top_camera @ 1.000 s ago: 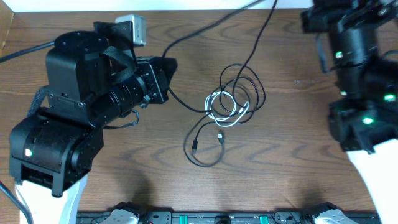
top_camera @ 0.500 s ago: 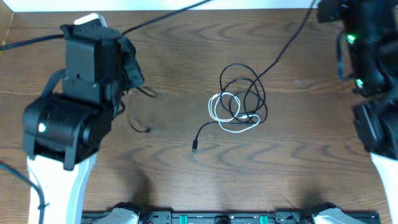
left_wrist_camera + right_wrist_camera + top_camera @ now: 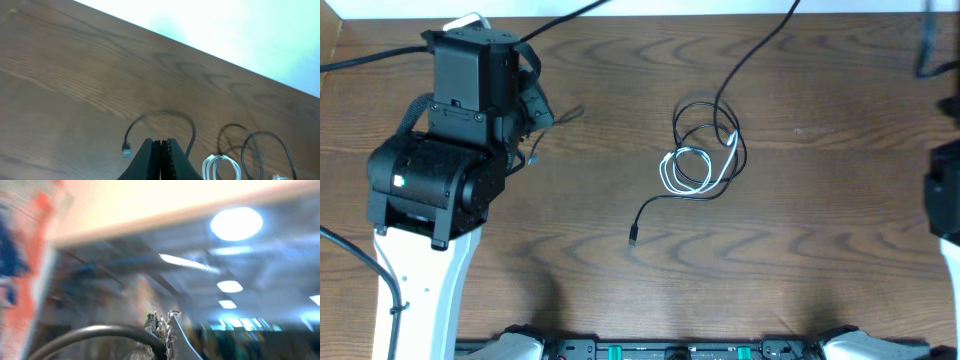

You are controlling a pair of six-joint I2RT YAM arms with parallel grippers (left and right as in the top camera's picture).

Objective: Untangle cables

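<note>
The cables lie tangled mid-table. A white coil [image 3: 688, 170] sits on top of black loops [image 3: 708, 125], and one black cord trails forward to a plug [image 3: 633, 237]. Another black cord [image 3: 760, 50] rises from the tangle and leaves the overhead view at the top edge. My right gripper [image 3: 162, 317] is out of the overhead view. It is raised and facing ceiling lights, shut on a black cord [image 3: 100, 331] at its tips. My left gripper [image 3: 535, 108] is well left of the tangle, shut [image 3: 161, 142] on a thin dark cord with a plug at its end. The left wrist view shows the plug [image 3: 126, 148] and white coil [image 3: 216, 167] ahead.
The left arm's bulky body [image 3: 440, 180] fills the left side, with its thick black wire [image 3: 560, 20] running off the top. Part of the right arm [image 3: 945, 200] shows at the right edge. Fixtures [image 3: 670, 350] line the front edge.
The left arm swung back from the tangle to the left side. The right arm has lifted almost out of the overhead view. A front loop of black cord has gone, and the tangle is pulled tighter.
</note>
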